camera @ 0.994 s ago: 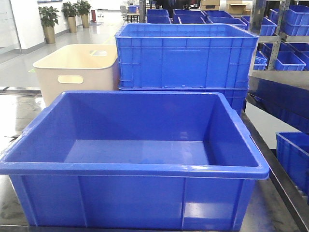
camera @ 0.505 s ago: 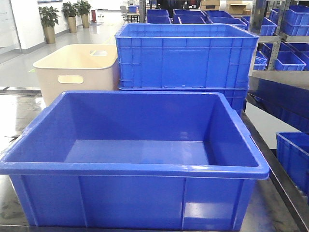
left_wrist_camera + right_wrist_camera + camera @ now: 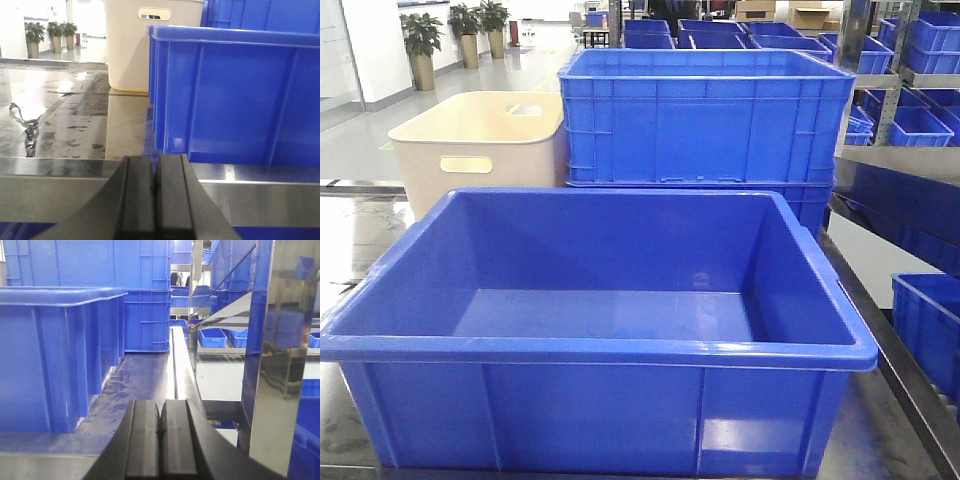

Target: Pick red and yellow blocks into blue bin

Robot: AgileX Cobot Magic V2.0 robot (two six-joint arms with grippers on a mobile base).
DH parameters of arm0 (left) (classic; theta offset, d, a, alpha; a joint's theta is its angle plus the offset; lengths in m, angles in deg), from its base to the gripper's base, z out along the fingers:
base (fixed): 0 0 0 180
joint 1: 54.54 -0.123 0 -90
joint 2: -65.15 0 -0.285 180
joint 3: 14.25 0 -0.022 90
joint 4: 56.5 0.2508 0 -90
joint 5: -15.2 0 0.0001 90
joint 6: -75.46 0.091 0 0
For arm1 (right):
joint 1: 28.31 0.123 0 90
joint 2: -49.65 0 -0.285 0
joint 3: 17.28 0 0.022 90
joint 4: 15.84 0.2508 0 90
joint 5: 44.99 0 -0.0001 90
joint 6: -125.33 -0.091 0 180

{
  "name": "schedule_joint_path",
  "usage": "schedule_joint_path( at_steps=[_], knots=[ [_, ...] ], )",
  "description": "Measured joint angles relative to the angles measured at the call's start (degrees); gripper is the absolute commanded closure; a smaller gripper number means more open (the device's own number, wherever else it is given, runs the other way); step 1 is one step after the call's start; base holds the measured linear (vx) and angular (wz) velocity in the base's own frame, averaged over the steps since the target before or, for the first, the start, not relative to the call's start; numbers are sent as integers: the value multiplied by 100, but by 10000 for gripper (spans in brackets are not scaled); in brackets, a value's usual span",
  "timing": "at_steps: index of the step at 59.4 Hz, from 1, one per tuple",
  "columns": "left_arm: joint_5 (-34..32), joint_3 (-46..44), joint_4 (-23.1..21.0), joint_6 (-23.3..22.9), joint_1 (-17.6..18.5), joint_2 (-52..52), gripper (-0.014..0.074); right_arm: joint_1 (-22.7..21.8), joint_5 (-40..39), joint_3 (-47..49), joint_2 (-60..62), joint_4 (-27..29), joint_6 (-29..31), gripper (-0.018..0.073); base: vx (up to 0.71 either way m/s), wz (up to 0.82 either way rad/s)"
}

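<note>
A: Checking front view: blue bin (image 3: 600, 350) sits nearest the camera on the steel table (image 3: 350, 240), and nothing shows on the part of its floor that's visible. Beige tub (image 3: 480, 150) behind it on the left, ribbed crate (image 3: 705, 120) behind it on the right.

B: Blocks?

A: Neither the red nor the yellow one shows in any view.

B: Grippers?

A: Left gripper (image 3: 156, 187) has its pads pressed together, nothing between them. It's raised well above the table, pointing at the bin's left outer wall, with the beige tub further back. Right gripper (image 3: 161, 425) is the same: closed tight, holding nothing, at the bin's right side, crate ahead of it.

B: Any labels or print?

A: No readable writing on the bin, tub or crate. More blue bins on shelving (image 3: 920, 80) to the right, potted plants (image 3: 420, 35) far left.
</note>
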Motion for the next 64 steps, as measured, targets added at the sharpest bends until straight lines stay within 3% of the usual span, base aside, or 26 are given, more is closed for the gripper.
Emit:
schedule_joint_path(
  at_steps=[52,64],
  knots=[
    [0,0,0,0,0,0,560,0,-10,0,0,-1,0,569,0,0],
    [0,0,0,0,-184,0,560,0,-10,0,0,-1,0,569,0,0]
  ],
)
